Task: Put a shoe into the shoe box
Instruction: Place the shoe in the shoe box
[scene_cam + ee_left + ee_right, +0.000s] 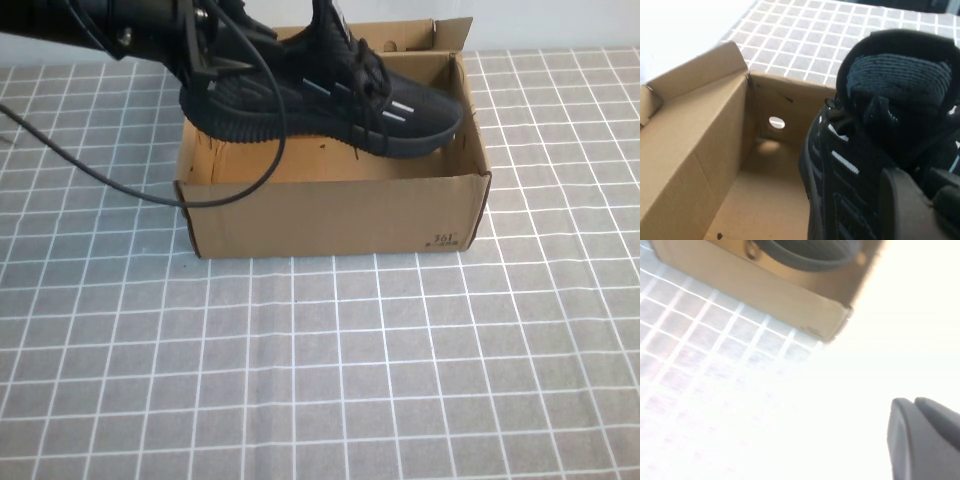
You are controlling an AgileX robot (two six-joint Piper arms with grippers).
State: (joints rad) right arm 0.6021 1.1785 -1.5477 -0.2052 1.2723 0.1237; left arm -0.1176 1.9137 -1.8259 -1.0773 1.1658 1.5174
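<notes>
A: How did the shoe (330, 95) look as a thing to carry?

B: Light, I judged, and soft in the upper. The mesh would give under a pinch, while the sole looked stiffer. It hung just above the open shoe box (330, 215), heel end over the box's left side and toe reaching toward its right wall, tilted a little toe-down.

A: And where was it held?

B: The left hand (205, 70) was clamped on the heel end, at the collar, pinched narrow on the fabric. That seemed a fair place: the padded rim gives the fingers something to bite. Being soft, though, it might sag or swing from one end. In the left wrist view the tongue and laces stood up close, with the box floor bare below.

A: The other hand?

B: The right hand (925, 440) was away from the shoe, beside the outside of the box, over the checked bench (330, 380). Its fingers were pressed together and held nothing.

A: Counts?

B: One shoe, one box, two hands. The box showed one round hole (776, 122) in the end wall in the left wrist view, and one small dark print (447, 240) near its front right corner. Its lid flap (400, 35) stood up behind the shoe.
</notes>
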